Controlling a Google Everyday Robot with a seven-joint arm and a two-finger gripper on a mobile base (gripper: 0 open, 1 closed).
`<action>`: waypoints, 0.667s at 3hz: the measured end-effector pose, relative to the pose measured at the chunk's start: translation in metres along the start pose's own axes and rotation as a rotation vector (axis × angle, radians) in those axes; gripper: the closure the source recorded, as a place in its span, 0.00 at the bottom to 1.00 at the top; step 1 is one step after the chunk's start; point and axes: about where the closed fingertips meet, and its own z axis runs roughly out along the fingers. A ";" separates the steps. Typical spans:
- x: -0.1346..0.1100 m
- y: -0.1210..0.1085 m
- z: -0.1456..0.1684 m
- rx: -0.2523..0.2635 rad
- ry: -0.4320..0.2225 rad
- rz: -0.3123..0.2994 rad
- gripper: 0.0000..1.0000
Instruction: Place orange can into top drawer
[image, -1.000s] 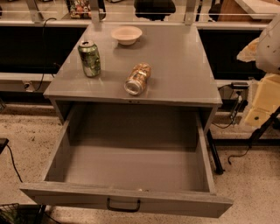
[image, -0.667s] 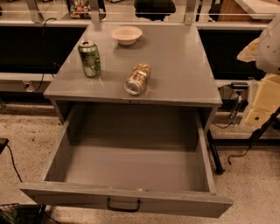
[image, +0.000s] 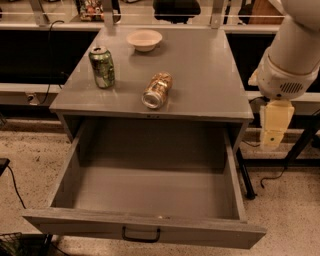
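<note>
The orange can (image: 157, 90) lies on its side on the grey cabinet top (image: 200, 70), near the front edge, its silver end facing the front. The top drawer (image: 145, 227) is pulled wide open below it, with a small dark handle (image: 141, 235) on its front panel, and nothing shows inside. My gripper (image: 273, 135) hangs as a cream-coloured piece under the white arm (image: 290, 60), right of the cabinet's front right corner, well apart from the can and holding nothing that I can see.
A green-and-white can (image: 102, 66) stands upright at the top's left side. A white bowl (image: 144, 39) sits at the back. Dark cables and a metal leg (image: 247, 175) lie on the speckled floor at the right.
The arm and gripper have moved left, closer to the cabinet's right side. The cans, the bowl and the drawer have not moved.
</note>
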 end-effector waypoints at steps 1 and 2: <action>-0.004 -0.010 0.003 0.032 -0.016 -0.066 0.00; -0.003 -0.009 0.003 0.031 -0.015 -0.065 0.00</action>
